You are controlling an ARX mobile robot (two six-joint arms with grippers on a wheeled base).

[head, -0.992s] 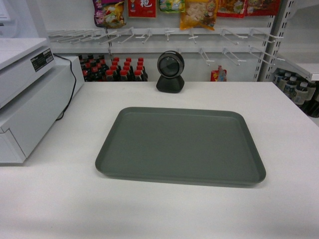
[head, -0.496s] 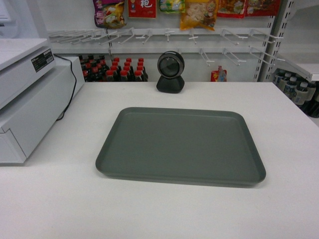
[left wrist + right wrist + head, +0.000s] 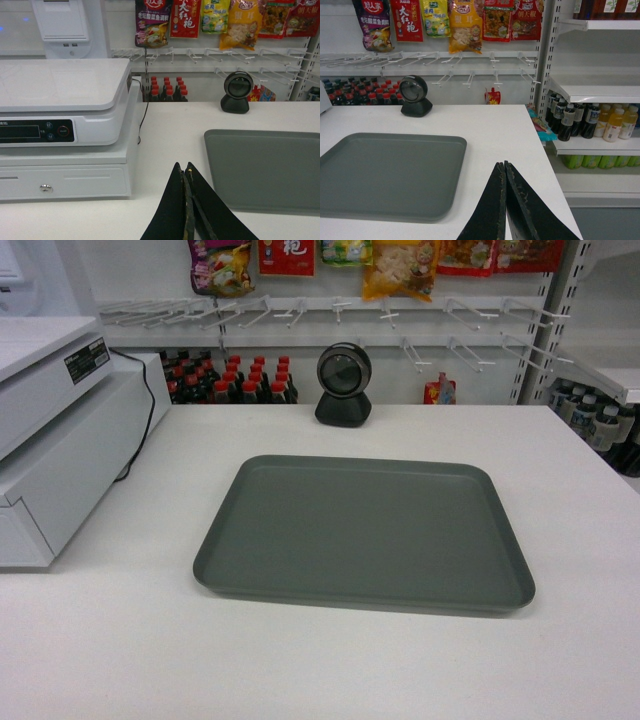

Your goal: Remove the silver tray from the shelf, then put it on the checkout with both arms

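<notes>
The silver tray (image 3: 364, 534) is seen lying flat on the checkout (image 3: 300, 660), long axis across. The left gripper (image 3: 187, 172) and right gripper (image 3: 504, 170) are pinched closed and empty, apparently flanking the tray, neither clearly nearer.

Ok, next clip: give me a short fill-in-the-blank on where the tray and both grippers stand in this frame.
1. The silver tray lies flat on the ____.
2. Both the left gripper and the right gripper are ____.
3. The black scanner stands ____ the tray, toward the wall.
4. The tray surface holds ____ items.

Missing words: checkout; shut; behind; no
</notes>
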